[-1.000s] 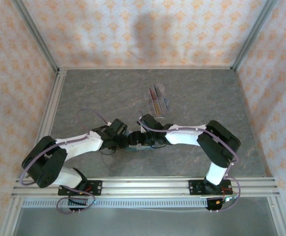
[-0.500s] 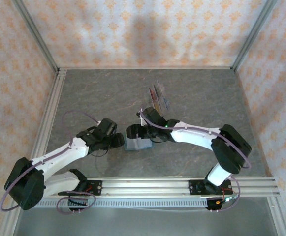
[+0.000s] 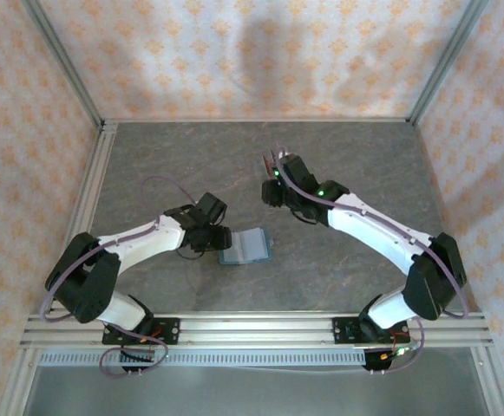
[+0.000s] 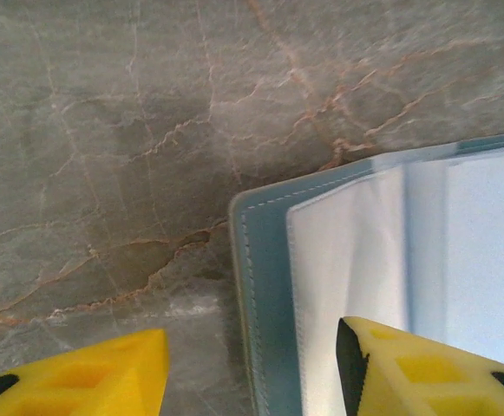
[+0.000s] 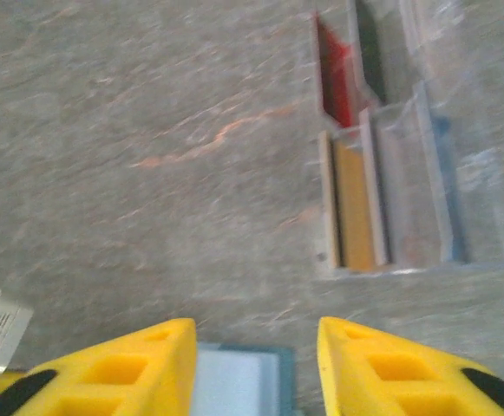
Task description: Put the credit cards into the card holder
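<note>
Left wrist view: left end effector, jaws apart, straddled one edge of the card holder. The holder lay opened on the desk, pale inside up, with one finger over its lining and the other over bare stone. Left arm: extended low toward desk centre. Right end effector: jaws apart, gripping nothing, hovered just short of a clear rack. The rack held the credit cards on edge. Right arm: extended far forward, well apart from the card holder.

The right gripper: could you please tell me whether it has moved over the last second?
Yes. Judged against the clear rack, the right gripper has moved toward the far side of the table, from beside the card holder up to the rack.
</note>
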Robot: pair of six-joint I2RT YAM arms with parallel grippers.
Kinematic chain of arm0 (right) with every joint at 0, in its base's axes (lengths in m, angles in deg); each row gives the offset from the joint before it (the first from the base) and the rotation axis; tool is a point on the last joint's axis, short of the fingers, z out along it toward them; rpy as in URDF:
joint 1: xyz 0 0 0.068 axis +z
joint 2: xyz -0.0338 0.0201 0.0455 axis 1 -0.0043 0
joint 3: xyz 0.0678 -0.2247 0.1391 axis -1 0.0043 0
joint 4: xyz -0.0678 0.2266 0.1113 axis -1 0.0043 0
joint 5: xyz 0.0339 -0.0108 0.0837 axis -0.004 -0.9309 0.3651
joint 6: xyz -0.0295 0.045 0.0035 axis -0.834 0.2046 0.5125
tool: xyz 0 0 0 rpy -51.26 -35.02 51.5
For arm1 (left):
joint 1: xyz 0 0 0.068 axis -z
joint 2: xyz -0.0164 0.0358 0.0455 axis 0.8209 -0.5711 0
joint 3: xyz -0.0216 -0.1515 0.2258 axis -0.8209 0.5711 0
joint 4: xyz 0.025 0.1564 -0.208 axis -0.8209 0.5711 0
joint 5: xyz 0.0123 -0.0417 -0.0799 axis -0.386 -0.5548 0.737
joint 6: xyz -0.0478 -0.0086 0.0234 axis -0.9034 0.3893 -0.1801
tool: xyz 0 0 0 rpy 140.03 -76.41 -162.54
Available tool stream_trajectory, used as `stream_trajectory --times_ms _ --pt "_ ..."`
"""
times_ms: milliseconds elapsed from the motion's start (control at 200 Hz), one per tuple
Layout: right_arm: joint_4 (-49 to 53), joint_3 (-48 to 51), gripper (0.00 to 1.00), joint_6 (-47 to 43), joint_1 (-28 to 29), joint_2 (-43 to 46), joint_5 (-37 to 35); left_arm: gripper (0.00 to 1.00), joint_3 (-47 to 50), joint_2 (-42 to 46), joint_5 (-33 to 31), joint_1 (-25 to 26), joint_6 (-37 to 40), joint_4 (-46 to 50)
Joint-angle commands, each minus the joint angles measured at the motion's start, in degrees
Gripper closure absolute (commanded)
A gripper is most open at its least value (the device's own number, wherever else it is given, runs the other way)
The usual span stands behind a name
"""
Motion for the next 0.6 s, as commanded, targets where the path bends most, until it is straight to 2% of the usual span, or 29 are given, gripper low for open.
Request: stream_trajectory --times_ms 0,145,235,405,595 --pt "7.47 -5.39 0.65 -4.67 -1.87 -4.89 -6.84 0.47 0.03 -1.29 0.29 -0.46 2.12 -1.78" --pt "11.48 -13.21 0.69 -7.54 -2.43 -12.83 -8.54 0.49 1.60 -2.04 -0.47 -0.49 2.30 -2.65" --pt "14.02 -17.23 0.71 -8.69 -2.63 -16.72 -12.03 0.49 2.55 -2.24 -1.03 -0.41 2.38 -3.07" --pt "16.11 -20.92 0.71 -10.35 -3.20 -20.20 -16.38 0.49 3.32 -3.78 -0.62 -0.49 2.38 -4.39" --pt "17.28 -22.72 0.71 -11.34 -4.78 -22.11 -16.37 0.50 3.33 -5.08 0.45 -0.50 2.47 -5.29"
